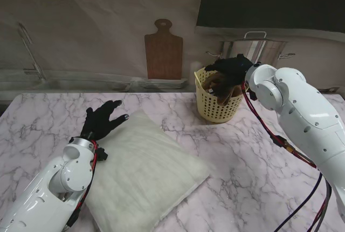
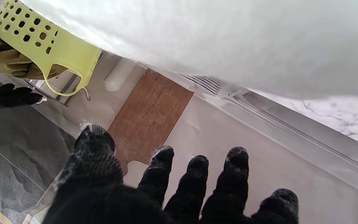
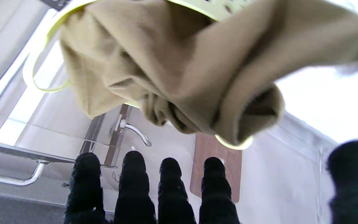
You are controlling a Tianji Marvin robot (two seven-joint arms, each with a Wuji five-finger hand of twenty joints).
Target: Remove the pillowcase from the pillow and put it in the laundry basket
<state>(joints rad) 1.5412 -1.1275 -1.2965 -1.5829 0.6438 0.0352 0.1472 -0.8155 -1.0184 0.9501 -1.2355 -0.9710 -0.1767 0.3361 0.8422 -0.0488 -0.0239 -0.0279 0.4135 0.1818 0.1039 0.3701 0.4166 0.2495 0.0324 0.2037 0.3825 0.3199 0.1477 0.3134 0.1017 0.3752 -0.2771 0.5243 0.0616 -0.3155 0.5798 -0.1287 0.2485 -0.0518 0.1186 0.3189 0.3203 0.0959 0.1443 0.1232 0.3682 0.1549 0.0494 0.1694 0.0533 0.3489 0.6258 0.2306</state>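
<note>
The bare white pillow (image 1: 143, 172) lies near the front of the marble bench (image 1: 253, 189), already stripped. The tan cloth pillowcase (image 1: 222, 85) sits bunched in the pale yellow perforated plastic laundry basket (image 1: 215, 108) at the bench's far edge, partly heaped above the rim, so it likely needs no more carrying. The right hand (image 1: 233, 68) hovers just over it, fingers straight and apart, holding nothing. The left hand (image 1: 103, 120) spreads wide and empty by the pillow's far left corner, probably having steadied it.
</note>
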